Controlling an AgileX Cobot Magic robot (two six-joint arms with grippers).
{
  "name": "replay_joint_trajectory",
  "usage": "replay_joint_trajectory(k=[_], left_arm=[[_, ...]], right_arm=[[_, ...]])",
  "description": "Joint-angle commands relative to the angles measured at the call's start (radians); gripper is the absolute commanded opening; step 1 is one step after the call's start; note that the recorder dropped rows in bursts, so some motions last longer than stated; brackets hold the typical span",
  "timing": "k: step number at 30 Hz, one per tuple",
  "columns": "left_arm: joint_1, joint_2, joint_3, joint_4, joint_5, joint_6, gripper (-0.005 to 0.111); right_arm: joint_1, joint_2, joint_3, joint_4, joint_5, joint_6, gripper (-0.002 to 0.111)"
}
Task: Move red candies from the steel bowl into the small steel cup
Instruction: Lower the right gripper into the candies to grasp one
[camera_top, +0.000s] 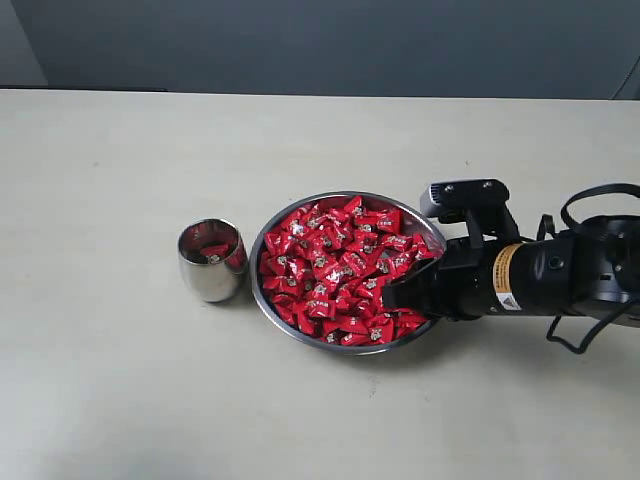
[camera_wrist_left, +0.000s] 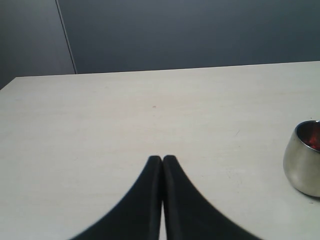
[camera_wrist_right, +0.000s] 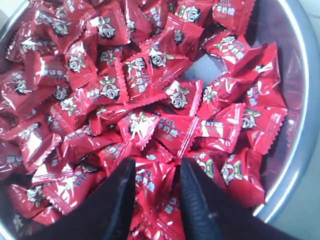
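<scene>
red candies (camera_top: 335, 270): glossy red wrappers, small silvery-white marks. steel bowl (camera_wrist_right: 294, 80) and small steel cup (camera_top: 207, 282): mirror silver. Table (camera_top: 120, 400) off-white. Right gripper (camera_wrist_right: 156, 167) black.

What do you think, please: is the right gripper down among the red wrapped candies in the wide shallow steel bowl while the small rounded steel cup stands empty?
Not quite: the small rounded steel cup is not empty; the exterior view shows red wrapped candies inside it. The right gripper is indeed among those in the wide shallow steel bowl.
</scene>
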Motion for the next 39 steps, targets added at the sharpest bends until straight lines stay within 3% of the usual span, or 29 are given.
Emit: replay_joint_trajectory(k=[1, 39], left_arm=[[0.001, -0.004, 0.004, -0.003, -0.002, -0.002, 0.0], [0.001, -0.004, 0.004, -0.003, -0.002, -0.002, 0.0]], right_arm=[[-0.005, 0.002, -0.006, -0.006, -0.007, 0.001, 0.03], [-0.005, 0.051, -0.053, -0.014, -0.021, -0.001, 0.03]])
